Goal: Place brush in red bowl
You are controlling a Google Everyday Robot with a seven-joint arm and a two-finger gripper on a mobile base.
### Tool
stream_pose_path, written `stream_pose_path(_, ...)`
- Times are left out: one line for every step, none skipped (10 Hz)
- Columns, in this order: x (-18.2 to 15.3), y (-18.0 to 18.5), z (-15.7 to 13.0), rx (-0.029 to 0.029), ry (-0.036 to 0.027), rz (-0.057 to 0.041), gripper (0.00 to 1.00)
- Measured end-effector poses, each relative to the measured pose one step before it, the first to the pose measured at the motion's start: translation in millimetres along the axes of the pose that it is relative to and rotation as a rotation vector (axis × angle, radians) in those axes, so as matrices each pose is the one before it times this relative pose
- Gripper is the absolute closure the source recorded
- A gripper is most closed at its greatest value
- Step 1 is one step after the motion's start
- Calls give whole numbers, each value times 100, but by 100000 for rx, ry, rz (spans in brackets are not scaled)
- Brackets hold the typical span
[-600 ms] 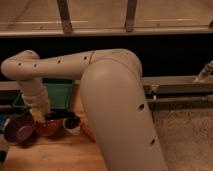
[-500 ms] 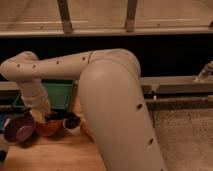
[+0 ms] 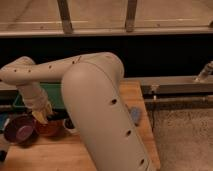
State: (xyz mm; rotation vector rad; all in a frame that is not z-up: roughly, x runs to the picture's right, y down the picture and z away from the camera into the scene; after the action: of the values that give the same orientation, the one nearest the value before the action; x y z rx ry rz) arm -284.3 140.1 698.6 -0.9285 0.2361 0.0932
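The red bowl [image 3: 48,128] sits on the wooden table at the lower left, between the purple bowl [image 3: 20,129] and a small white cup [image 3: 68,125]. My gripper [image 3: 41,116] hangs at the end of the beige arm, right over the red bowl's far-left rim. The shut gripper seems to hold the yellowish brush; its tip shows over the bowl.
A green bin [image 3: 52,95] stands behind the bowls. A blue object [image 3: 135,114] lies near the table's right edge. My large beige arm [image 3: 100,110] covers the middle of the wooden table [image 3: 30,157]. A dark wall and metal rail run behind.
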Motion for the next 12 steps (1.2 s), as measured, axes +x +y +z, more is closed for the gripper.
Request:
stream_pose_path(78,-500,377,-421,966,784,100)
stream_pose_path(443,-573,516,-907,1320,1469,100)
stream_pose_path(632,-177,448,-877,823,1378,100)
stream_pose_path(779,-118,306,-535,692,1561,100)
stream_pose_path(1010,-251,334,-683,512,2125,100)
stream_pose_path(934,-131,483,-1378,396,1905,100)
stream_pose_path(274,147,694,-2268,334,392,100)
stream_pose_path(-100,268,883,-2175,453,-513,100)
stream_pose_path(-293,311,711,-1826,183,-1204,100)
stream_pose_path(-338,261,364,-1212,-15,-1225,100)
stream_pose_path(-278,184,267,-859,153,-996,100)
stream_pose_path(-640,347,278,-1121,264,-2001,93)
